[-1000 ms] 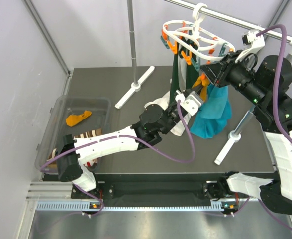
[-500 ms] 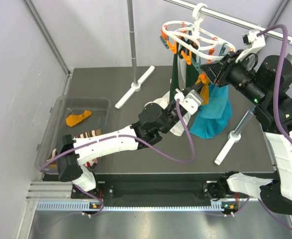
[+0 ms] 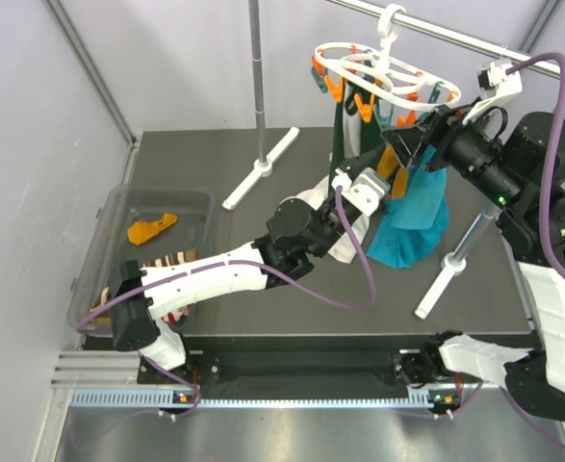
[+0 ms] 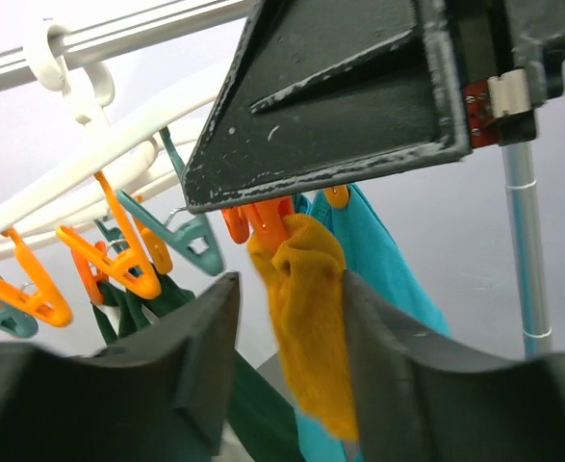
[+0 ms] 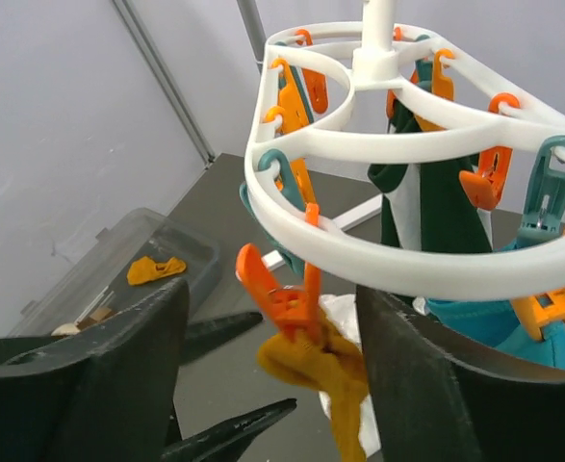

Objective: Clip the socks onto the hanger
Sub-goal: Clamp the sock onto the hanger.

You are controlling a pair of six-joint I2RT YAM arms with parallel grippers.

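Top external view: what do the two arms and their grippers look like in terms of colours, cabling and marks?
The left arm and right arm have white link shells and black joint housings. A looping purple cable trails each. The left gripper and right gripper have black wedge-shaped fingers, and one shows white scuff flecks.

- Left arm (image 3: pixel 205 274): reaches from the tabletop's near left corner diagonally toward mid-tabletop, wrist pitched upward.
- Left gripper (image 4: pixel 287 298): raised, jaws apart.
- Right arm (image 3: pixel 542 241): upright over the right edge, forearm bent leftward.
- Right gripper (image 5: pixel 272 298): held high, jaws spread wide.
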